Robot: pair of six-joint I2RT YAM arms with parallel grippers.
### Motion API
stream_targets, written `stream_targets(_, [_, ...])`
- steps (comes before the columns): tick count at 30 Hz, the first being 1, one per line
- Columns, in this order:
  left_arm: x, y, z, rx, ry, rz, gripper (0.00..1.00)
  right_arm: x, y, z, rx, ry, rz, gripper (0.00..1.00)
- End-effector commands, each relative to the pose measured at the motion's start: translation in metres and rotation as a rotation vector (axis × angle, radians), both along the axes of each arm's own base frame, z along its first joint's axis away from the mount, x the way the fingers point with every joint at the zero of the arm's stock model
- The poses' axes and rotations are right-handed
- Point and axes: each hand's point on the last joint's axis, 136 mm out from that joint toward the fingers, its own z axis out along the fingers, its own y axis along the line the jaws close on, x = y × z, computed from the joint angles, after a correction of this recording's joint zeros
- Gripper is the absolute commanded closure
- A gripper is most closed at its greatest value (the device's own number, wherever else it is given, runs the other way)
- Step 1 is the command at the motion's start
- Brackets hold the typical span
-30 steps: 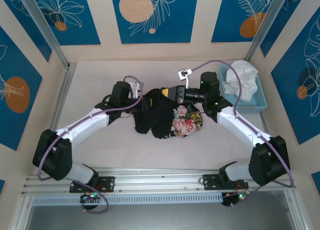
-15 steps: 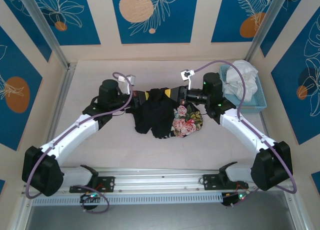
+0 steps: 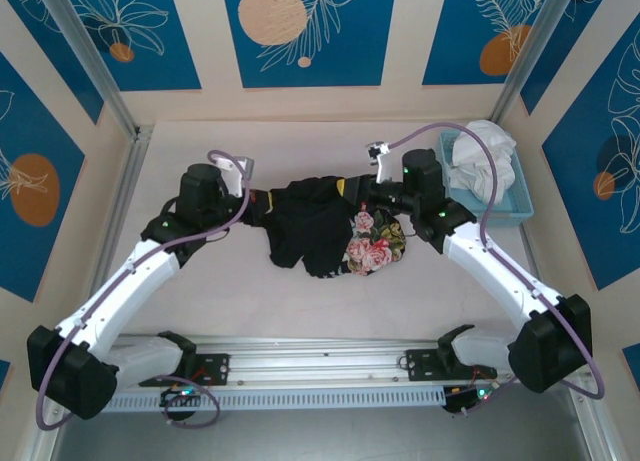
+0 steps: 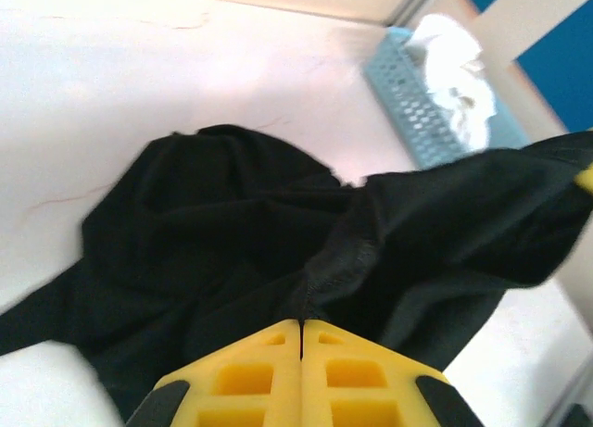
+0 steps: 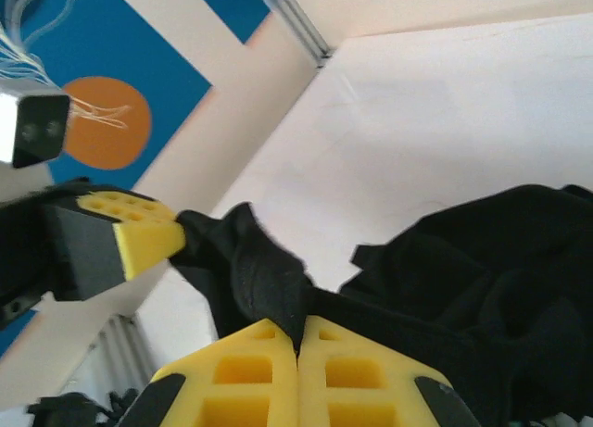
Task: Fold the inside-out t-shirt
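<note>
Left gripper and right gripper each clench an edge of the inside-out t-shirt, bunched on the table between them; if stretched hard, so thin a pinch could slip free.

White arms, black joints, purple cables, apparently foam yellow fingers

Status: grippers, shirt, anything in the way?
Left gripper, right gripper both shut on t-shirt. T-shirt bunched, top edge strung between them. Blue basket apart at right.
</note>
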Motion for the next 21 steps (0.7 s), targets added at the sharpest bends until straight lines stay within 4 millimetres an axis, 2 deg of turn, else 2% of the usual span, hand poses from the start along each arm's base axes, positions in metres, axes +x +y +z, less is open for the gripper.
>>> stream_targets(1, [-0.006,0.033,-0.014,0.203,0.022,0.066,1.00,0.008,-0.019,-0.006,-0.280,-0.082,-0.172,1.00])
stream_targets(6, [-0.011,0.041,-0.023,0.247,0.027,0.090,1.00,0.005,-0.022,-0.024,-0.503,-0.120,-0.225,1.00])
stream_targets(13, [-0.022,0.011,-0.034,0.128,0.008,-0.021,1.00,-0.002,-0.041,-0.058,-0.670,-0.039,-0.254,1.00])
stream_targets(18, [-0.028,-0.018,-0.029,0.087,-0.006,-0.129,1.00,-0.006,-0.046,-0.073,-0.671,0.044,-0.206,0.99])
stream_targets(21, [-0.028,-0.031,-0.033,0.108,0.007,-0.170,1.00,-0.006,-0.052,-0.083,-0.666,0.102,-0.186,0.99])
